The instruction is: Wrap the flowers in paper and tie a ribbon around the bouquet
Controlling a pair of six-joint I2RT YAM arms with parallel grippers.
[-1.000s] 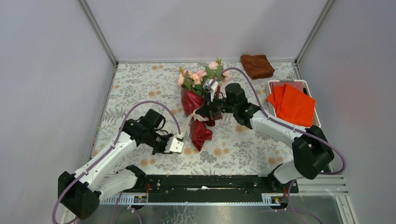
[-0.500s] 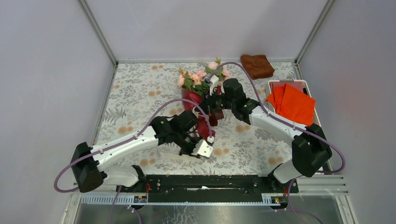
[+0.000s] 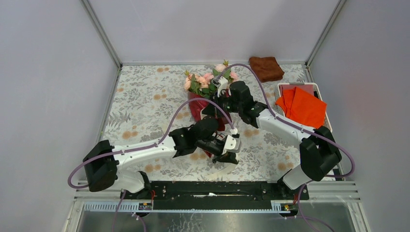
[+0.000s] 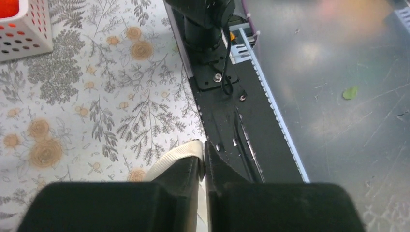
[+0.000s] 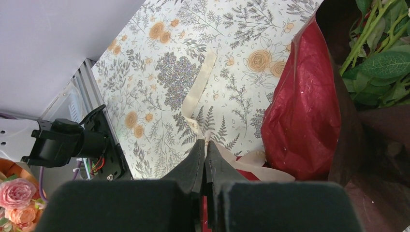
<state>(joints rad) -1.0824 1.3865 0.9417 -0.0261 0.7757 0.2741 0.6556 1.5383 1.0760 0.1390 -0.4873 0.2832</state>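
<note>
1. Just right of the middle, the left fingers (image 4: 203, 162) are pressed together on a narrow, flat cream-white ribbon (image 4: 176, 153). They are held well above the floral-printed desk (image 3: 145, 96), close to its near rail.
2. In the middle, the bouquet (image 3: 203, 94) is laid on the desk with its small pink roses (image 3: 205, 78) and green leaves toward the far wall. Its stems are enclosed in a cone of thin dark red paper (image 3: 196, 104), and the cone's near end is hidden behind the left arm.
3. Over the cone, the right fingers (image 5: 205, 150) are closed on the same ribbon. From their tips it runs out across the desk on one side and toward the paper on the other.
4. Further right, by the far wall, a small brown folded cloth (image 3: 266, 68) is laid.
5. At the right edge, a white perforated plastic basket (image 3: 319, 88) is filled with bright orange sheets (image 3: 303, 110).
</note>
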